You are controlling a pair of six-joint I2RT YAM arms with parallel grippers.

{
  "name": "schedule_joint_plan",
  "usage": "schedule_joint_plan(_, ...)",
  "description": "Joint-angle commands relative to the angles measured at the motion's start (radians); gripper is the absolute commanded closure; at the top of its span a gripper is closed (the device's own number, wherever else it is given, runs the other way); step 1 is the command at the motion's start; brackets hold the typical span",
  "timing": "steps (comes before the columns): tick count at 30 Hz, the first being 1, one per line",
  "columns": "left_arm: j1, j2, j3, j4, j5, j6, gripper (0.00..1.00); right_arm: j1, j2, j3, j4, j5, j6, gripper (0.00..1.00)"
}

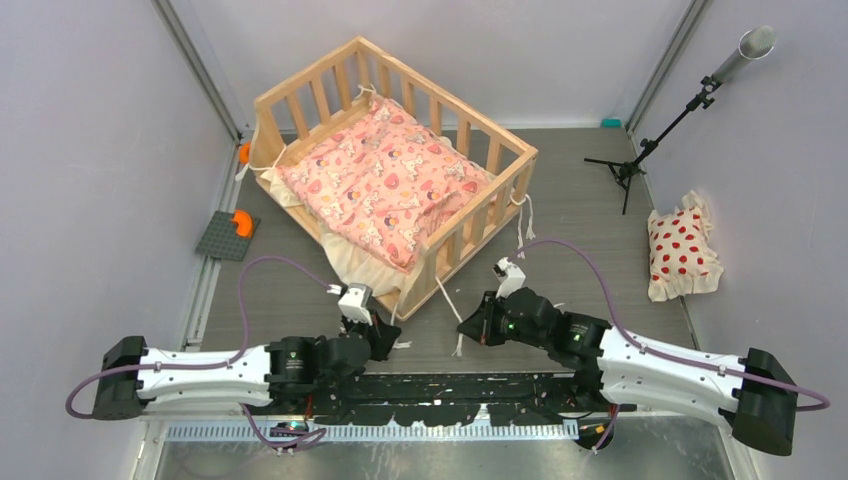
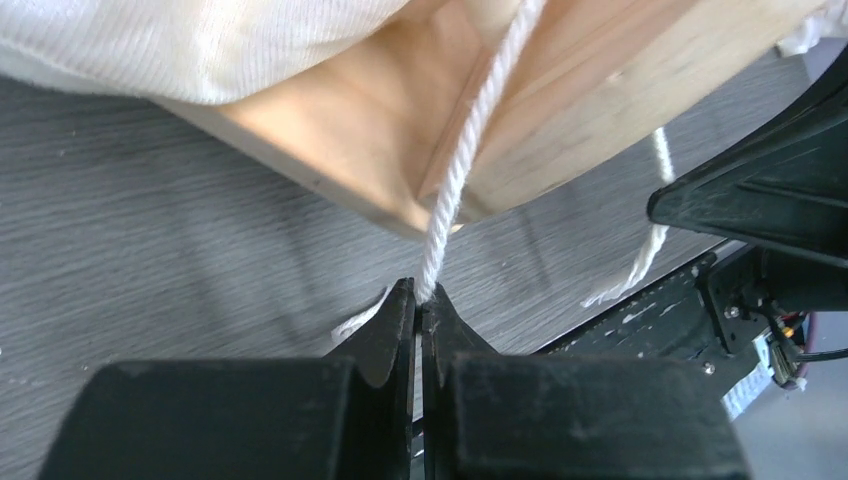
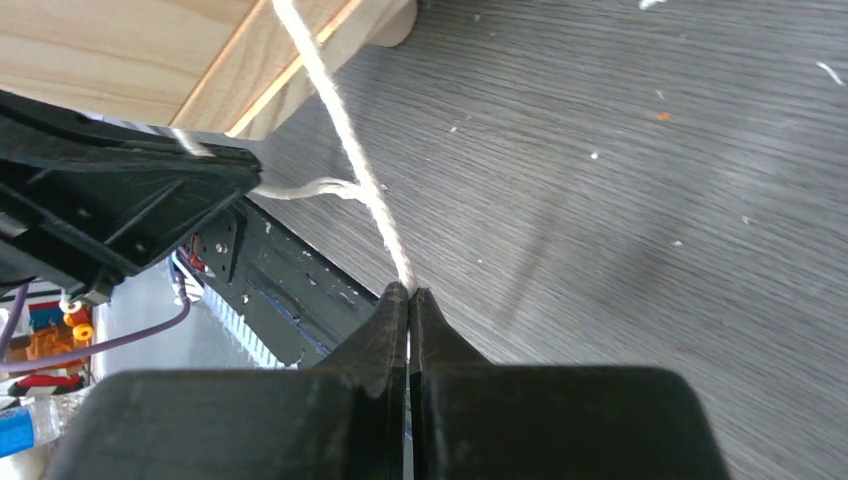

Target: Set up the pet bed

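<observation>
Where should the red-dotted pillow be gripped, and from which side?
Pinch the red-dotted pillow at a corner on its edge facing the pet bed, coming down from above on that side. It lies flat and limp close to the right wall, so the broad face likely offers no bite and the wall crowds the far edge. The right gripper is shut on a cream tie.

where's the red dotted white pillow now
In the top view, the small white red-dotted pillow lies far right by the wall, beside the black tripod stand.
</observation>
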Motion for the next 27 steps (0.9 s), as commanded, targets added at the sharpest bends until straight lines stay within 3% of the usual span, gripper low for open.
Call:
schedule_joint_plan(1,-0.009,-0.009,-0.02,-0.046,0.0,-0.077,1.0,0.027,0.033,0.003,0.172,0.033,-0.05,0.99)
schedule_joint_plan(7,-0.053,0.04,-0.025,-0.027,0.019,-0.108,1.0,0.05,0.064,-0.006,0.215,0.048,-0.06,0.99)
schedule_joint_plan(14,-0.173,0.099,-0.034,0.113,-0.053,-0.104,1.0,0.069,0.06,-0.055,0.283,0.094,-0.057,0.99)
schedule_joint_plan(20,-0.176,0.156,-0.052,0.341,-0.084,-0.032,1.0,0.079,0.04,-0.111,0.386,0.154,-0.034,0.99)
schedule_joint_plan(27,-0.177,0.23,0.013,0.377,-0.017,0.029,1.0,0.081,0.037,-0.119,0.431,0.286,0.088,0.99)
